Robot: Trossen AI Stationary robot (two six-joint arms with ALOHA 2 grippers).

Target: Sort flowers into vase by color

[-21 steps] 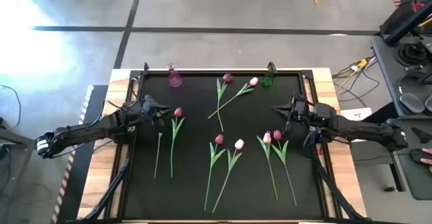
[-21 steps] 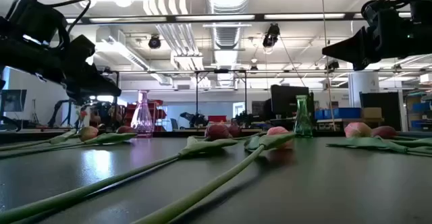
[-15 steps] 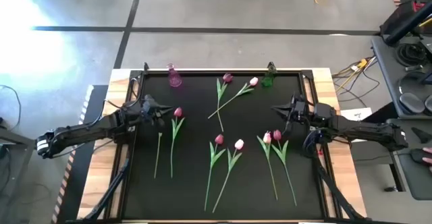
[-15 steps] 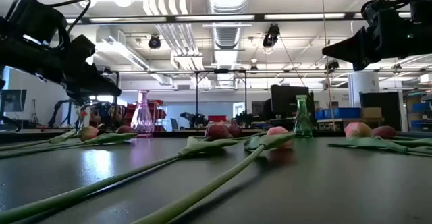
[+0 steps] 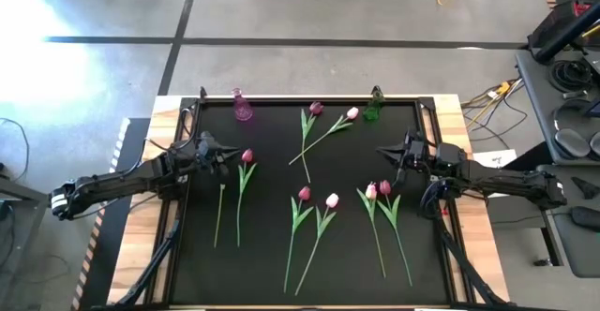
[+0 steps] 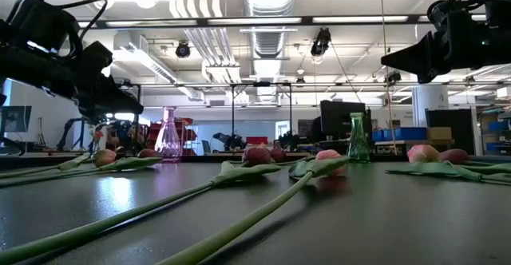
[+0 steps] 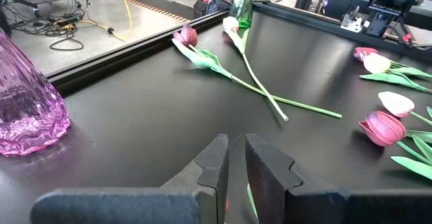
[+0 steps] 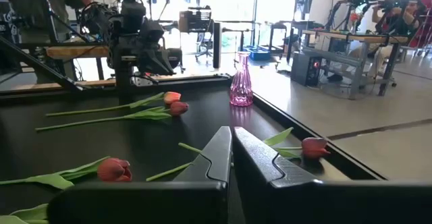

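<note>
Tulips lie flat on the black mat (image 5: 272, 133). A magenta head (image 5: 247, 155) and a second stem (image 5: 220, 213) lie by my left gripper (image 5: 225, 158), which hovers above the mat with its fingers (image 7: 216, 160) nearly together, touching nothing. A magenta (image 5: 316, 108) and a pale tulip (image 5: 352, 113) cross near the far edge. Two pairs lie nearer: magenta (image 5: 304, 194) with pale (image 5: 332, 199), and pale (image 5: 371, 190) with magenta (image 5: 384, 187). My right gripper (image 5: 382, 152) is shut (image 8: 231, 146) and raised above that last pair. A pink vase (image 5: 243, 108) and a green vase (image 5: 374, 105) stand upright at the far edge.
A raised black frame (image 5: 431, 124) borders the mat, with wooden table (image 5: 469, 133) outside it. The pink vase (image 7: 27, 109) stands close beyond my left gripper. A person (image 8: 61, 1) stands beyond the table's left end. Bare mat lies along the near edge (image 5: 262, 283).
</note>
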